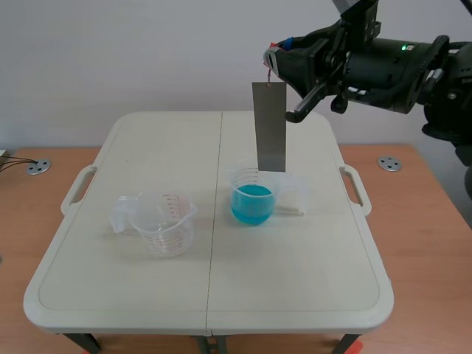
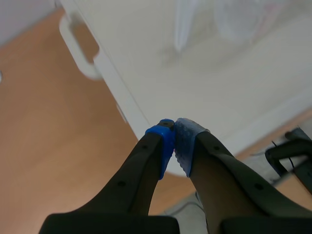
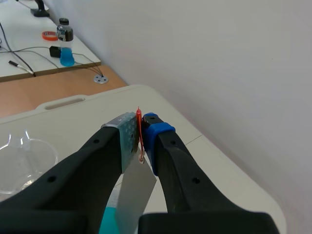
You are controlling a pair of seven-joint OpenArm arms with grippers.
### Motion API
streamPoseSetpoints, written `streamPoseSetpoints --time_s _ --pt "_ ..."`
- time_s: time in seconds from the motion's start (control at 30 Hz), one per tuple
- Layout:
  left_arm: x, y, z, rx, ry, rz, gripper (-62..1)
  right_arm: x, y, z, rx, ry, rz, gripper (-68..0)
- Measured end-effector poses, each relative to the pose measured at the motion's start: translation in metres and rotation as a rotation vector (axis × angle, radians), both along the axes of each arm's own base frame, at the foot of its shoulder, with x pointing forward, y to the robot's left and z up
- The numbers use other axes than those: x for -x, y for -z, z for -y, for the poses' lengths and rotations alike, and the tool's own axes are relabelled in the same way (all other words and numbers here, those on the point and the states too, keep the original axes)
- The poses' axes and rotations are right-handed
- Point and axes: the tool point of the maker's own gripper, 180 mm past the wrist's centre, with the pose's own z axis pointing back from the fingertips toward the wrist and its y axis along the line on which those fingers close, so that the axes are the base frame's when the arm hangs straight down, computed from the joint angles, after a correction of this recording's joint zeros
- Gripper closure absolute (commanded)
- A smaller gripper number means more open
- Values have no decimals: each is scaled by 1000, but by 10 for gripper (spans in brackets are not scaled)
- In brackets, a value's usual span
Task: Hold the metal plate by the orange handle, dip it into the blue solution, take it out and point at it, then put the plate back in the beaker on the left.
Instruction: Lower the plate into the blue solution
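Cream tabletop carries the empty left beaker and the blue solution. Our right gripper pinches the orange handle between its fingers. The metal plate hangs upright, its lower edge about at the solution beaker's rim. We judge the dip in hand: next, lower straight, clear of the rim. Our left gripper's fingers press together, empty.

A cream folding worktop with a centre seam and a moulded carry handle at each side stands on a wooden desk. One round metal disc sits in the desk off the worktop's far left corner, another disc off its far right corner. A white wall rises behind the worktop. Well beyond the worktop, a second table carries a bottle, an orange ring and cables.
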Motion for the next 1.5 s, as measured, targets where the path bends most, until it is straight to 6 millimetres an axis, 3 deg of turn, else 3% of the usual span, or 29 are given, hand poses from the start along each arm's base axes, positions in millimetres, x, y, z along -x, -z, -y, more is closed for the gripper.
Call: streamPoseSetpoints --time_s 0.3,0.63,0.83,1.2,1.5 --pt "93 41 -6 -9 -17 -257 -15 -2 17 -2 -14 -3 -18 -13" --pt "160 59 6 51 -109 -400 -15 -4 48 -4 -15 2 -77 -13" --pt "171 63 13 85 -168 -414 -15 -4 62 1 -17 9 -98 -13" --pt "171 63 15 96 -177 -409 -15 2 87 -1 -11 -11 -135 -13" --pt "171 63 15 96 -177 -409 -15 1 93 2 -25 -8 -139 -13"
